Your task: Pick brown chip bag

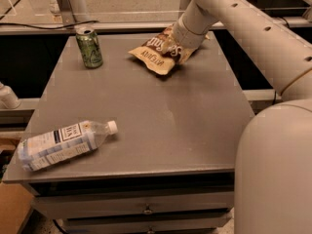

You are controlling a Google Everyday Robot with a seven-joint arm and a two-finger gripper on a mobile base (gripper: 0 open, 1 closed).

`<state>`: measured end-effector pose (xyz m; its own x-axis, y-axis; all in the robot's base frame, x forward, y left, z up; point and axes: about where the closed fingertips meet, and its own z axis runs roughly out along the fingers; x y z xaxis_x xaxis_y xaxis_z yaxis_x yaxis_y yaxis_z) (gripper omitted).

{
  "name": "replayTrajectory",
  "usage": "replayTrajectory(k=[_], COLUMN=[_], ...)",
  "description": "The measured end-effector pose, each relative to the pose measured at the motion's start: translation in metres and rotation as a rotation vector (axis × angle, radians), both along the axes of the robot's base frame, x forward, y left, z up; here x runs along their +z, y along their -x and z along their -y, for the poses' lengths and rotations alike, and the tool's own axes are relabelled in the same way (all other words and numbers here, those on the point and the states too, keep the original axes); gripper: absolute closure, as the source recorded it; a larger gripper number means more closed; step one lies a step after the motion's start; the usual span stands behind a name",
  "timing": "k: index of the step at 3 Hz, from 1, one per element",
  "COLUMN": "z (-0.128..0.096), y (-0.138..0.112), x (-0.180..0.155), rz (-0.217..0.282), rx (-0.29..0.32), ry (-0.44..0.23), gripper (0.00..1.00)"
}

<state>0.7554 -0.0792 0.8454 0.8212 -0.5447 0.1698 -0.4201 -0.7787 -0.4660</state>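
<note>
I see the gripper (176, 44) low over the far right part of the desk (161, 126). Its fingers (169, 45) are pressed on the brown chip bag (155, 57), and they are closing on the bag's middle, with 1 pale finger crossing the white lettering. The bag spreads from the fingers toward the left and a little toward me. Its left corner is near the desk surface, with a shadow below it.

I judge the bag is very light, soft and crinkly, mostly air with fragile chips inside. The foil is slippery and bends easily, so too much squeeze may crush the contents, and a weak pinch may let it slide out. The best hold is on the flat sealed edge or a corner, where the material is doubled. The present hold seems away from such an end.

A green can (89, 47) stands upright well to the left of the fingers, apart from the bag. A clear water bottle (63, 144) lies on its side far to the left and much nearer to me, at the desk's front edge. Neither stands in the way of a straight lift. Only the rail (122, 27) just behind the fingers needs some care.
</note>
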Motion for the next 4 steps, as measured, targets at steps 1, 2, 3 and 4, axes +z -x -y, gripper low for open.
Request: replayTrajectory(k=[1, 2, 3, 4], z=[-0.005, -0.015, -0.032, -0.050], y=[0.003, 0.013, 0.032, 0.053], x=[0.007, 0.020, 0.043, 0.068], rz=[0.018, 0.041, 0.065, 0.109], rx=[-0.007, 0.000, 0.013, 0.051], ry=[-0.022, -0.062, -0.124, -0.153], gripper=[0.87, 1.00, 1.00, 1.00])
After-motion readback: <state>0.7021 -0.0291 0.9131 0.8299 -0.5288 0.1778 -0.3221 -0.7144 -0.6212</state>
